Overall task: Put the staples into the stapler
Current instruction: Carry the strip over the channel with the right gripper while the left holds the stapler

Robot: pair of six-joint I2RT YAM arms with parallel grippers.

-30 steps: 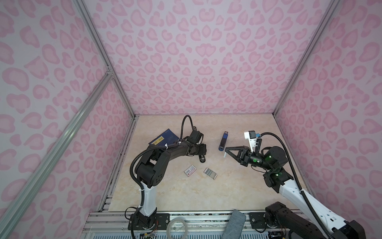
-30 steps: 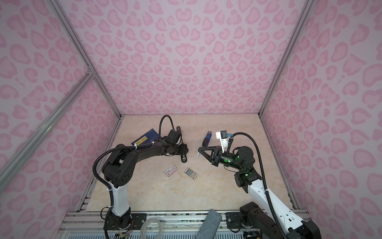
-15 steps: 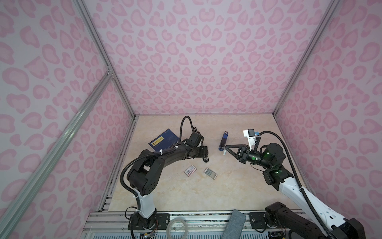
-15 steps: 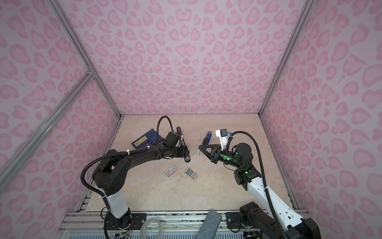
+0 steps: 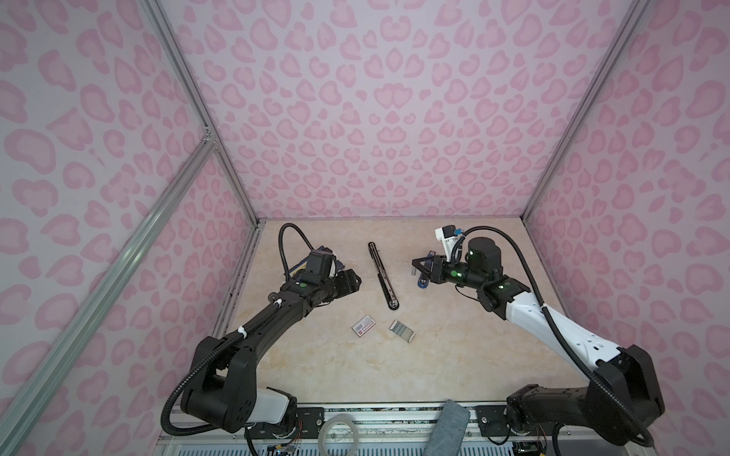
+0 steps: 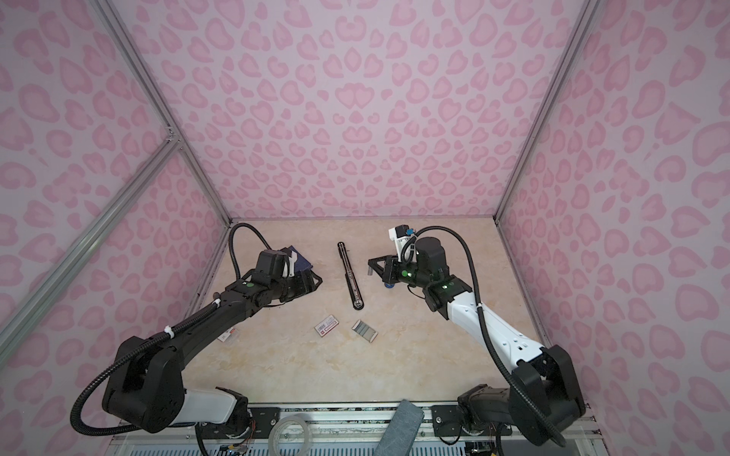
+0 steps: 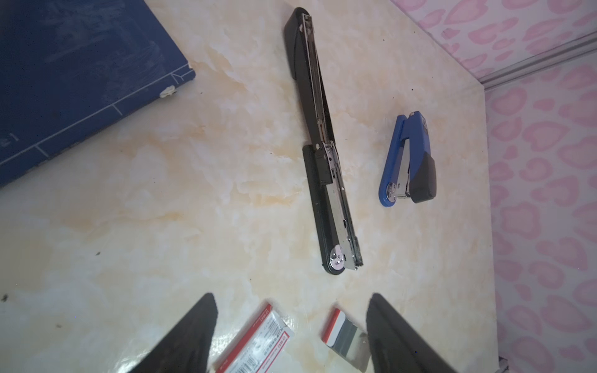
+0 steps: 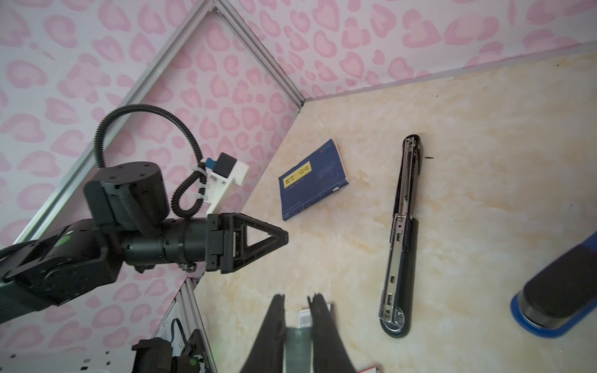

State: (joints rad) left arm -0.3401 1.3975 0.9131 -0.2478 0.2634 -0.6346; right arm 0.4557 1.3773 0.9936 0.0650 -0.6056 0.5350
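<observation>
In both top views the black stapler point(image 5: 382, 276) is lying opened out flat in the middle of the counter point(image 5: 335, 367). The blue stapler point(image 7: 408, 158) is resting just to its right. The staples point(image 5: 402, 331) are lying in the lower middle of the frame, just beside the white red-labelled box point(image 5: 362, 325), near the black stapler's lower end. The left fingers point(image 7: 193, 332) are hanging released and wide apart at the left, grasping nothing. The right fingers point(image 8: 274, 323) are hovering above the blue stapler, clenched on what is looking like a small staple strip point(image 5: 413, 271). The dark blue booklet point(image 8: 311, 179) is lying at the left, partly hidden by the left arm.
</observation>
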